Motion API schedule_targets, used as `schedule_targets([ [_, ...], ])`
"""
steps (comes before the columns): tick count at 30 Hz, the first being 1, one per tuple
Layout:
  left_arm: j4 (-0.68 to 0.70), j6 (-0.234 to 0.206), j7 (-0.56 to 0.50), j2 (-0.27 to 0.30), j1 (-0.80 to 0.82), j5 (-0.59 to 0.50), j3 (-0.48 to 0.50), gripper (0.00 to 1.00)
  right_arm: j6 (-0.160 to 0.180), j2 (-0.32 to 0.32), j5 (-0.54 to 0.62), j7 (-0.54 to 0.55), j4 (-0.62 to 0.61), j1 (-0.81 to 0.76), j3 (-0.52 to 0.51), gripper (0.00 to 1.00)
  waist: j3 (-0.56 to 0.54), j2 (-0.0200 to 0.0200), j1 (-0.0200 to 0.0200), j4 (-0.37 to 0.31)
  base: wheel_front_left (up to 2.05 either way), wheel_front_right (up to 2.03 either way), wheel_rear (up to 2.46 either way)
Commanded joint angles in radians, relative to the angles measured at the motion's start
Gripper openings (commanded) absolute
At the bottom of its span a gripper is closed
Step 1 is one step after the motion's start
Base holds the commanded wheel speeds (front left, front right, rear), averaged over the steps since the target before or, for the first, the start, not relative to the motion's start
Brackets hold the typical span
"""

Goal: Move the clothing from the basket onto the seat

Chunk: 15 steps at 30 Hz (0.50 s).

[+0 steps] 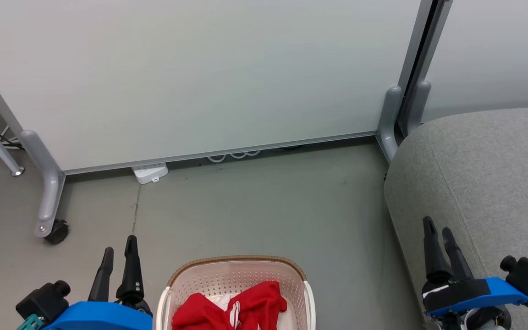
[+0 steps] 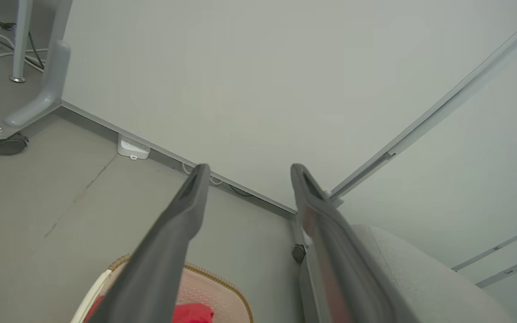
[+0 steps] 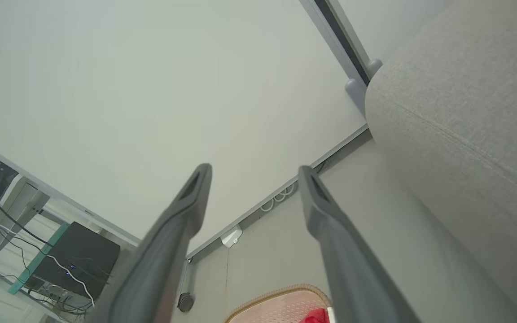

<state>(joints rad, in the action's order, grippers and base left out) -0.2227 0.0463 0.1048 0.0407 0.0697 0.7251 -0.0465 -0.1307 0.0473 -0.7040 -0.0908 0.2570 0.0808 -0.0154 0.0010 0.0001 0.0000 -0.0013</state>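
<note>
To either side of the basket [image 1: 236,260], left end effector [image 1: 119,244] and right end effector [image 1: 437,224] stood open, empty; a deep pinch into the clothing [image 1: 255,305] seemed wisest.

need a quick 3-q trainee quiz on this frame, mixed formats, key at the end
1. True or false: the clothing already lies on the seat.
2. Fill in: the left gripper and the right gripper both have their jaws ___.
3. Multiple choice: in the head view, the basket is (A) on the floor between the two grippers, (B) on the seat, (C) held by the right gripper.

Key: 1 false, the clothing is in the basket; 2 open; 3 A.
</note>
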Motion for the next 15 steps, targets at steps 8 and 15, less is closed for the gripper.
schedule_targets([
  [8,0.014,-0.012,0.032,0.009,0.022,-0.116,-0.017,1.00,0.000,0.003,0.124,-0.025,-0.019,0.022,0.018,1.00,0.001,-0.0001,0.0000,0.000,0.00,0.00,0.00],
  [15,0.015,-0.013,0.050,0.010,0.022,-0.198,-0.022,1.00,0.000,0.003,0.202,-0.039,-0.026,0.016,0.024,1.00,0.003,-0.0001,0.0000,0.002,0.00,0.00,0.00],
])
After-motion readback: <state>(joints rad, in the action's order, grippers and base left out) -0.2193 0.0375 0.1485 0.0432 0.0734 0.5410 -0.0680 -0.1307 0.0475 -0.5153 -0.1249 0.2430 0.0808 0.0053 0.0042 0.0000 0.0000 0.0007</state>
